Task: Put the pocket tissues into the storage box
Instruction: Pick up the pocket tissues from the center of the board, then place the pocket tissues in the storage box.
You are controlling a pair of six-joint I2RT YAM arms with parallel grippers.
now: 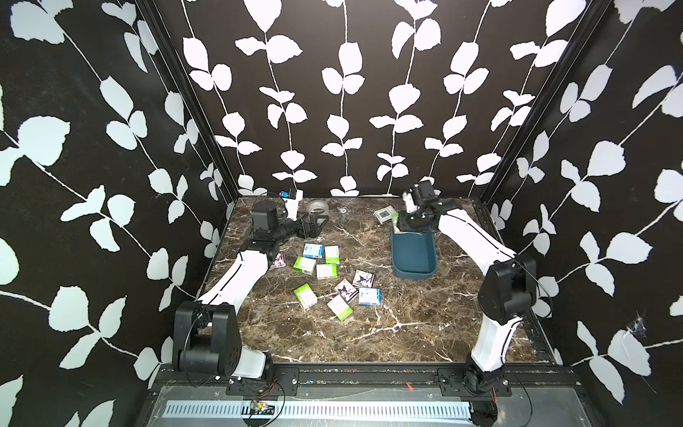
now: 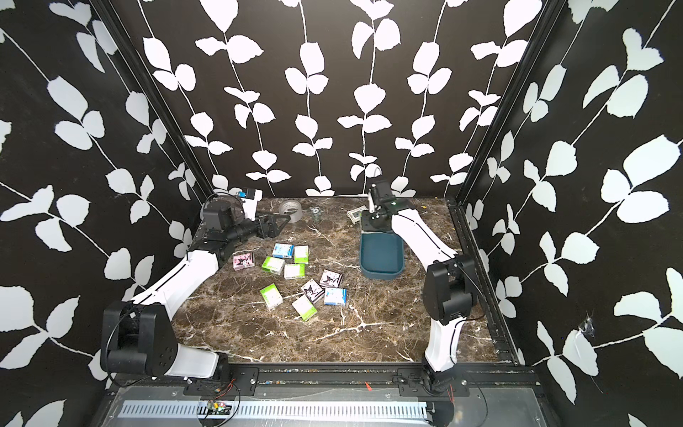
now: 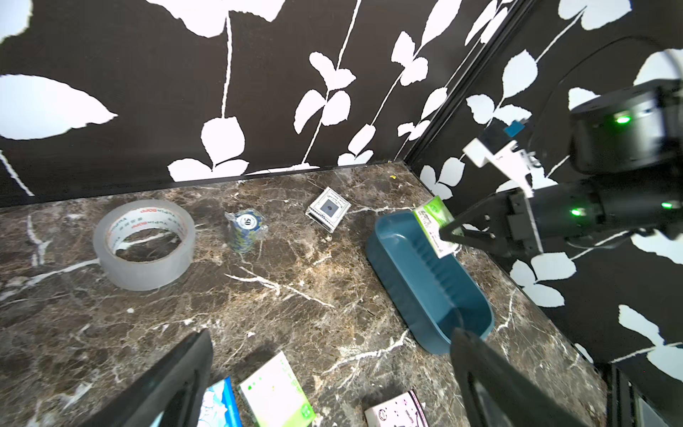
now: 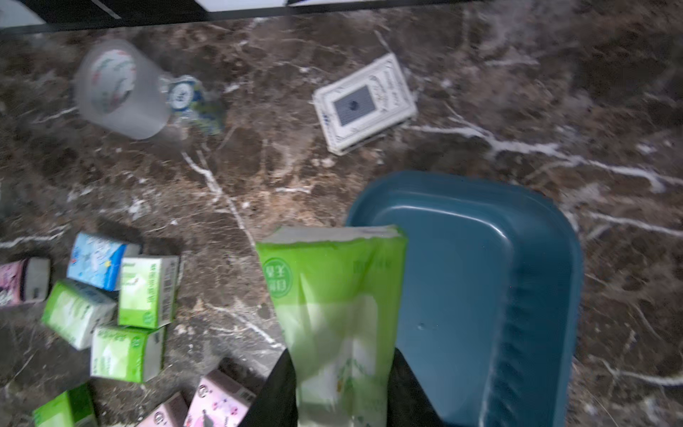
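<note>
In both top views, pocket tissues (image 1: 325, 271) (image 2: 294, 271) lay scattered on the marbled table (image 1: 369, 332), apart from the round-cornered teal storage box (image 1: 414, 255). The left hand (image 1: 317, 225) hung wide open. In the left wrist view, the outstretched right hand (image 3: 449, 236) pinched a glossy green pack (image 3: 432, 218) above the box's far rim. The right wrist view showed that pack (image 4: 340, 307) overlapping the rim's corner.
</note>
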